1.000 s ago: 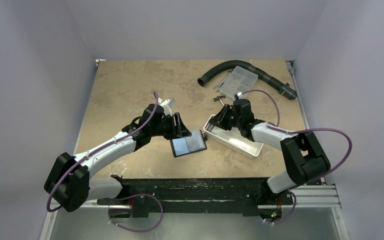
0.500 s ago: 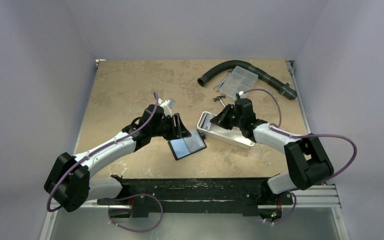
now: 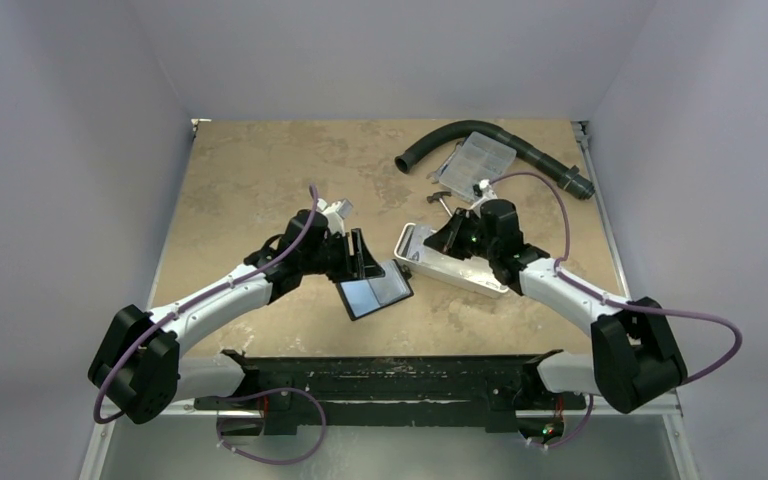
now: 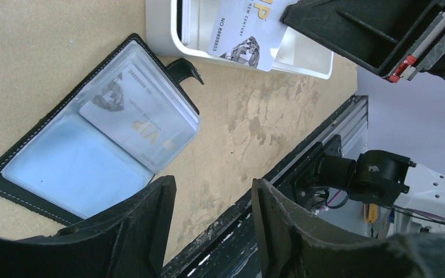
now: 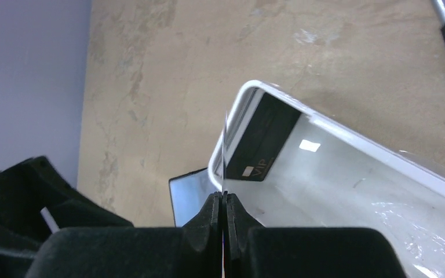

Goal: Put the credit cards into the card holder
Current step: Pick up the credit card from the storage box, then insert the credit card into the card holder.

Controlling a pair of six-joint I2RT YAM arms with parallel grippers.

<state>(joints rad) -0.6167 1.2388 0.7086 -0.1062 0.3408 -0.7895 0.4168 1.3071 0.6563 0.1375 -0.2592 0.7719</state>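
Note:
The black card holder (image 3: 375, 293) lies open on the table, pale blue inside, and also shows in the left wrist view (image 4: 92, 156). A silver VIP card (image 4: 142, 124) sits in its right pocket. My left gripper (image 4: 211, 231) is open and empty, hovering well above the holder's back edge. My right gripper (image 5: 224, 197) is shut on a white VIP card (image 4: 246, 29), seen edge-on (image 5: 225, 150), held over the left end of the white tray (image 5: 324, 121). A black VIP card (image 5: 261, 145) leans inside the tray.
A black curved hose (image 3: 500, 140) and a clear compartment box (image 3: 475, 160) lie at the back right. A small metal tool (image 3: 438, 200) lies behind the tray (image 3: 450, 270). The black rail (image 3: 390, 375) runs along the near edge.
The right gripper has lifted the white card out of the tray. The tray has shifted left toward the holder. The right elbow swung out to the right. The left arm barely moved.

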